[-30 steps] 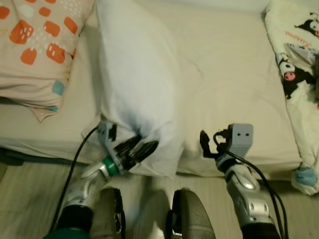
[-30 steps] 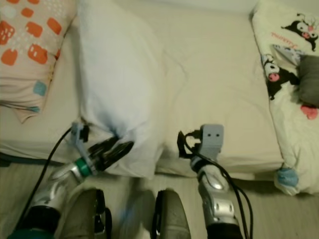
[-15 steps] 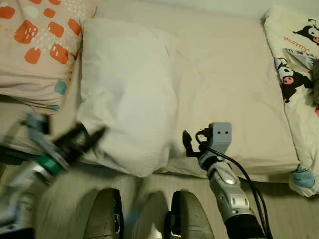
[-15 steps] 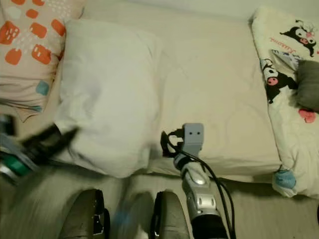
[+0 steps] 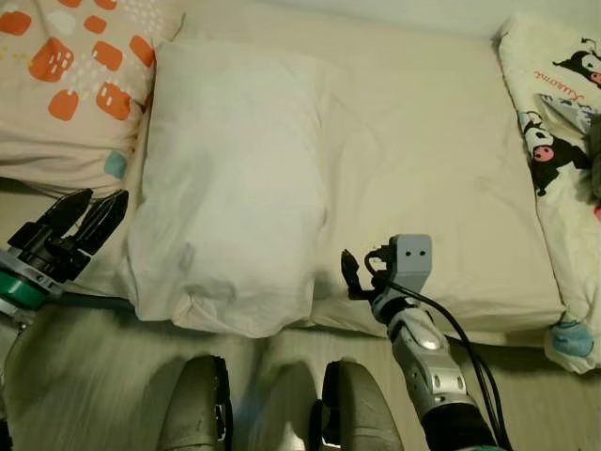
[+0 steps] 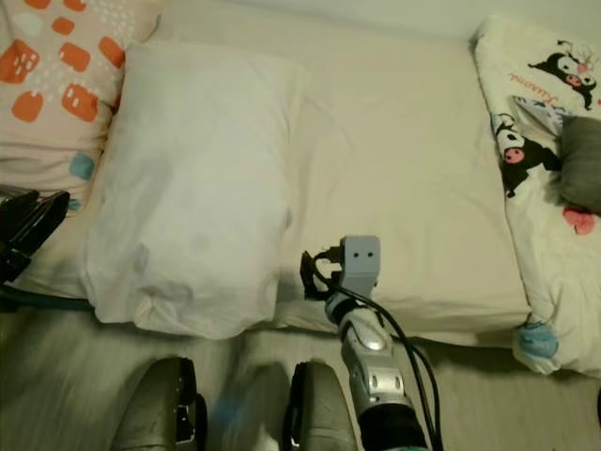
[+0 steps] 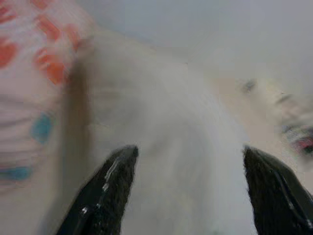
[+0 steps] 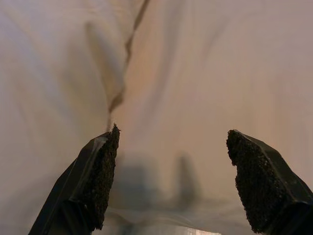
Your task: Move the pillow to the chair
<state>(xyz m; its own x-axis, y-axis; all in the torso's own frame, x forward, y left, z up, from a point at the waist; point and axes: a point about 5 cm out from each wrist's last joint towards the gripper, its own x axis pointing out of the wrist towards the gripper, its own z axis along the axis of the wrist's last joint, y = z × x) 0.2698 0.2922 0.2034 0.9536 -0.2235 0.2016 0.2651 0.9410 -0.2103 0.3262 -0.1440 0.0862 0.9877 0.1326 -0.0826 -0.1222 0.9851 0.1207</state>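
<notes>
A plain white pillow [image 5: 230, 188] lies flat on the beige bed sheet [image 5: 441, 169], its near end at the bed's front edge. My left gripper [image 5: 99, 199] hangs open just left of the pillow's near corner, apart from it and holding nothing. In the left wrist view the two fingers [image 7: 105, 193] stand wide apart with the pillow [image 7: 166, 137] ahead of them. My right gripper [image 5: 350, 274] is open over the sheet, right of the pillow's near end. The pillow's edge [image 8: 58, 73] shows beside the right gripper's fingers [image 8: 95, 176].
An orange-patterned pillow [image 5: 66, 75] lies at the bed's left end. A cartoon-print blanket [image 5: 563, 141] with a grey item [image 6: 582, 169] on it covers the right end. My feet [image 5: 197, 404] stand on the wooden floor [image 5: 84, 385] against the bed front.
My left gripper let go of the pillow's near corner and swung out to the left, now open. The pillow dropped flat on the bed. The right arm barely moved.
</notes>
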